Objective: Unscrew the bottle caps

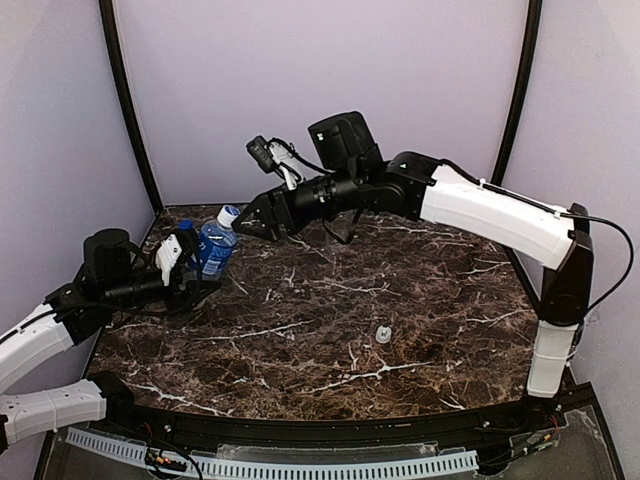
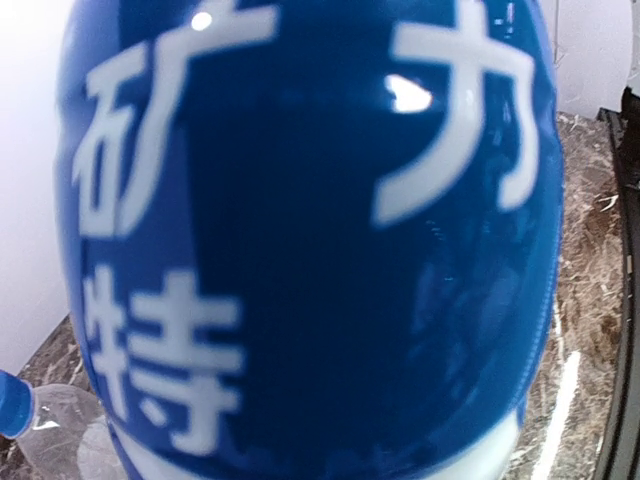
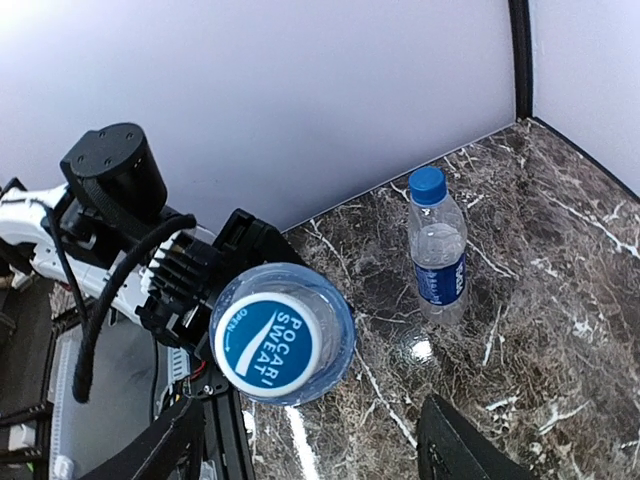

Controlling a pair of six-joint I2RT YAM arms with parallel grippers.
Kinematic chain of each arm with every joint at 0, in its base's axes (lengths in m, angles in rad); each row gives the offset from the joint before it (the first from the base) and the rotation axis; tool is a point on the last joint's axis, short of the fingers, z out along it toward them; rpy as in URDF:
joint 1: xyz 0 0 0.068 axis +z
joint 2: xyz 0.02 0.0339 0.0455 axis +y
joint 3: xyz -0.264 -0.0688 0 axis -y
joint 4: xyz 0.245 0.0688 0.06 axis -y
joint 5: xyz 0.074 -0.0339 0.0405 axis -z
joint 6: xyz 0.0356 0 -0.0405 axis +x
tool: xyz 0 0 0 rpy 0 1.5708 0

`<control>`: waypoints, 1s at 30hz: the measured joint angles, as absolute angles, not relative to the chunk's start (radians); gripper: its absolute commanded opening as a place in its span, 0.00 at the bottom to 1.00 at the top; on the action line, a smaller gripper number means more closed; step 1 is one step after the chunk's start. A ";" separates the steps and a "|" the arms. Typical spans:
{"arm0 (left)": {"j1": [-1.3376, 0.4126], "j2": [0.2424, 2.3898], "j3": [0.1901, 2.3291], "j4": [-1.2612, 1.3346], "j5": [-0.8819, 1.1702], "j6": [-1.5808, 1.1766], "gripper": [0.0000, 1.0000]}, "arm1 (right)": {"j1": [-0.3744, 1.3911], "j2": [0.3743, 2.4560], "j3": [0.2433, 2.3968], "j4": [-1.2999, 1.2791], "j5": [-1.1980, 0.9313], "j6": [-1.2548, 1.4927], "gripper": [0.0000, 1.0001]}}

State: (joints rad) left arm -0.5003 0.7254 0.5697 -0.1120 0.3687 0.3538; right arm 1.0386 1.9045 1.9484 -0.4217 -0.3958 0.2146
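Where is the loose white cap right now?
In the top view the white cap lies alone on the marble table, slightly right of centre, well away from the blue-labelled bottle at the far left.

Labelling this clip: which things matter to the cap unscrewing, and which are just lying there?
Job: Pocari-capped bottle in the left jaws, its cap, blue-capped bottle.
Lying about: loose white cap, already off.
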 measured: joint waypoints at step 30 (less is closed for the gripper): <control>-0.537 0.748 0.564 -0.122 0.209 0.539 0.45 | 1.019 2.028 2.124 -0.553 -0.510 0.385 0.11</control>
State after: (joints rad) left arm -0.5369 0.7475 0.5636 -0.1219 0.2092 0.5388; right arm 1.0187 2.0281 2.1239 -0.5529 -0.5102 0.3855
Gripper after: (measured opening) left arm 0.525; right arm 0.266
